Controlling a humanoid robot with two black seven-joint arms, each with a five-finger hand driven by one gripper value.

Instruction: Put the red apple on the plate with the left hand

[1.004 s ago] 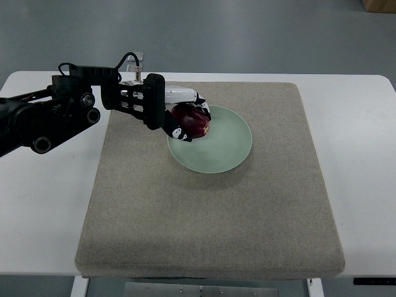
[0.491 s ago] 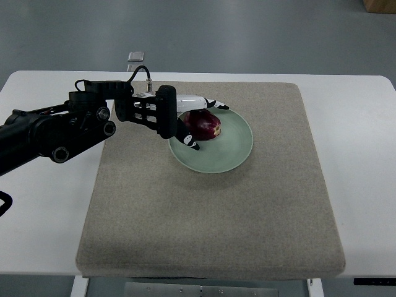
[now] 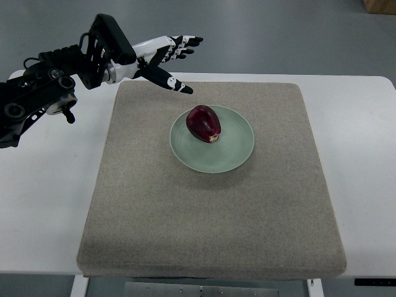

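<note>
Apple point(image 3: 203, 123) lay on its side on the plate point(image 3: 235, 151), in the plate's upper-left part, dark red, one pale blemish near its lower end. It sat free, nothing touching it. Plate rested on the mat point(image 3: 210, 210), a grey-beige pad covering most of the white table point(image 3: 359, 142).

Left hand point(image 3: 162, 57) was up and to the left of the plate, well apart from the apple, over the mat's far-left corner. Fingers point(image 3: 185, 41) were spread and straight, thumb pointing down toward the mat; it held nothing. Arm came in from the left edge, dark linkage with exposed cable. Right hand did not show.

Step in hand, by my reading: placing was done and the release made; what remained was the retreat. Next move would call only for carrying the arm off leftward, clear of the mat, without dipping low enough to brush the plate rim. Apple looked settled, though being round it could roll if the plate were knocked.

Writing: none legible anywhere. No brand or label on plate, mat or table. A brown corner of some object showed at top right, unmarked.
</note>
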